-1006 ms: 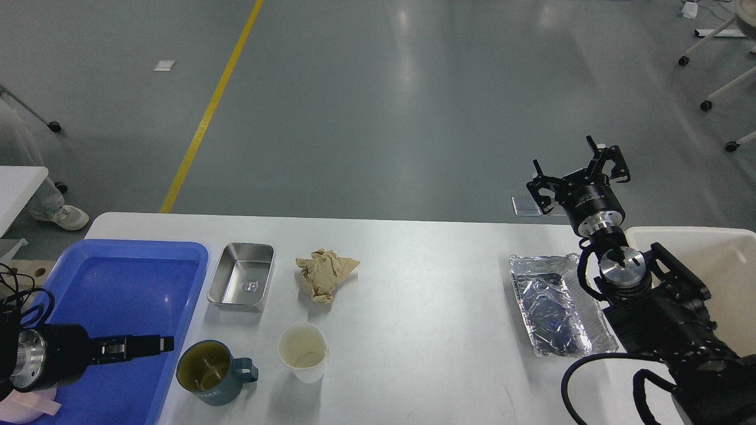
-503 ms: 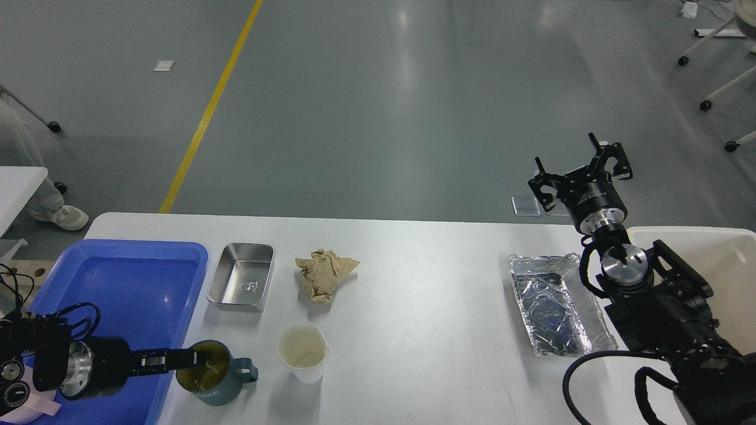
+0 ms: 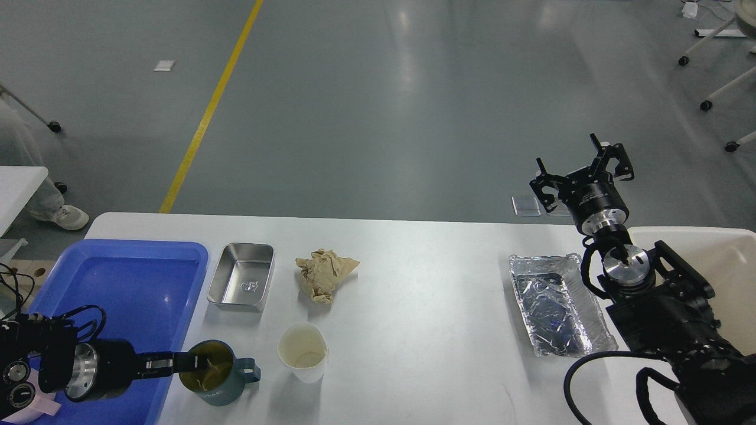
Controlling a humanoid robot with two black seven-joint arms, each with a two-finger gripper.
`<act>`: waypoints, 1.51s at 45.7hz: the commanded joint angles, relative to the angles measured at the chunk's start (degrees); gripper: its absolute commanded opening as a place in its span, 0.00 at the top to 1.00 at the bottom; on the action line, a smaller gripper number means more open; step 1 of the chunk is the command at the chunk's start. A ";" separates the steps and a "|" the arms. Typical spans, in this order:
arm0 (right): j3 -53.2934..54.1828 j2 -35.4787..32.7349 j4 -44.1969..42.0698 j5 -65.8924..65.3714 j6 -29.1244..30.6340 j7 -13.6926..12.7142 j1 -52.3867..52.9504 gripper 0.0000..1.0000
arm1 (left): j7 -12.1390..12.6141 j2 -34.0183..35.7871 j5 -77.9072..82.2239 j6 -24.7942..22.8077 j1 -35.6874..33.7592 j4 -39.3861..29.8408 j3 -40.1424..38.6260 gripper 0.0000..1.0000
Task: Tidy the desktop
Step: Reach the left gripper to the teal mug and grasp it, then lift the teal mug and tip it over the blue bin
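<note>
The white desktop carries a dark teal mug with a mustard-yellow inside at the front left. My left gripper reaches in from the left, tilted down toward the table; its fingertips are at the mug's left rim, one seemingly over the opening. I cannot tell whether they grip it. A white paper cup stands right of the mug. A crumpled brown paper and an empty steel tin lie behind. A crumpled foil tray lies at the right. My right gripper is open and empty, raised above the table's far right edge.
A blue plastic tray sits at the table's left end, under my left arm. A cream bin stands at the right edge behind my right arm. Chair wheels stand on the grey floor beyond.
My left gripper has moved right and down from over the blue tray to the mug's rim, and the mug has shifted slightly right. The right gripper has barely moved.
</note>
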 commanded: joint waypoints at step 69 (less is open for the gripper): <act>0.09 -0.97 0.00 0.03 0.00 -0.02 0.44 0.00 | -11.95 31.64 -23.42 -10.34 -3.25 -10.37 -4.24 1.00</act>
